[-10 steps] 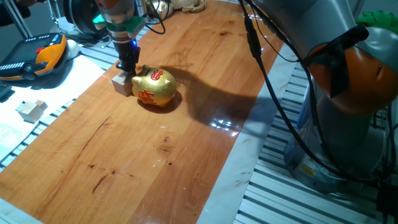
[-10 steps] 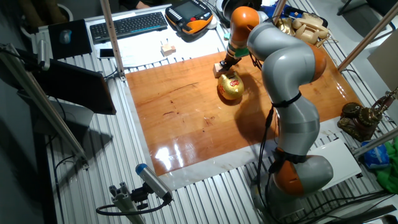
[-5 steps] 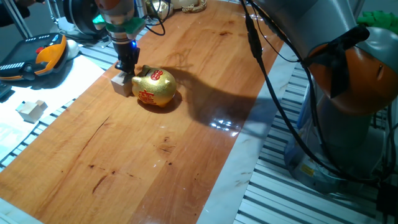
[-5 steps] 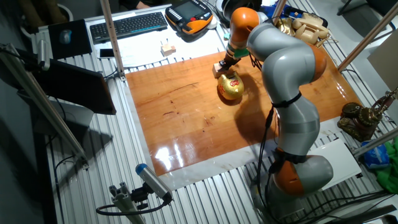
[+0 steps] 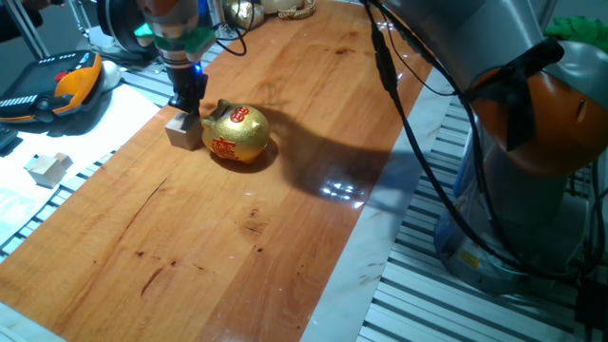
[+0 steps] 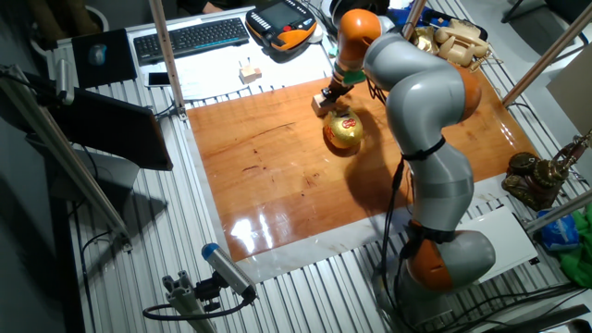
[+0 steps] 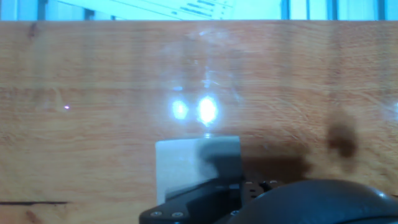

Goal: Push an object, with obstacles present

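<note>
Small pale wooden cube [image 5: 180, 130]: on wooden board [image 5: 285, 190], near the middle of its long edge toward the cluttered desk side, just beside golden piggy bank [image 5: 237, 134], a narrow gap apparently between them. Judged light, rigid, flat-faced; likely to slide readily on the glossy varnish and to twist if pressed off-centre. Best contact judged to be the middle of the face on the piggy-bank side, low down, so that travel runs away from the obstacle. Gripper [image 5: 188, 102]: dark fingers down at the cube's top edge, on the side nearest the piggy bank, seemingly touching; fingers are together. One fixed view: red markings on the piggy bank, plus a similar pale block [image 5: 47, 167] lying off the board, well apart. The other fixed view: whole arm arched over the board, cube [image 6: 321, 102] and piggy bank [image 6: 343, 130] small beneath it, keyboard [image 6: 191, 37] beyond. Hand view: cube [image 7: 186, 165] close up, partly covered by the dark gripper body, open board ahead, no piggy bank in frame.
</note>
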Controlling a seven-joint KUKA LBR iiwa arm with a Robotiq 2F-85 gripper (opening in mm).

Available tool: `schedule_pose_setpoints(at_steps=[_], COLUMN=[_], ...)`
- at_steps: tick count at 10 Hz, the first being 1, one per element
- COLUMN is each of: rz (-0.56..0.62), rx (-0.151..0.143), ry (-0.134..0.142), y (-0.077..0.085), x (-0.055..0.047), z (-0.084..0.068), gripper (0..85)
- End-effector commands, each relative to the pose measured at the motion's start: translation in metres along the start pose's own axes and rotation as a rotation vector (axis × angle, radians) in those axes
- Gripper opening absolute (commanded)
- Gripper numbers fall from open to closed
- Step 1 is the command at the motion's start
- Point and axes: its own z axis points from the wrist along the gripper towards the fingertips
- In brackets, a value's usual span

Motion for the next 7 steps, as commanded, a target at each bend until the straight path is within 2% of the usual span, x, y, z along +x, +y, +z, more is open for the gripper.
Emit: schedule_pose_setpoints(at_steps=[1,7], rz=[0.001,0.017], rx=[-0.002,0.008], ry=[-0.004,-0.021], y=[0.0033,0.0101], x=[-0.0002,-0.0020], z=[0.0024,0.0065], gripper=[0.0,0.0])
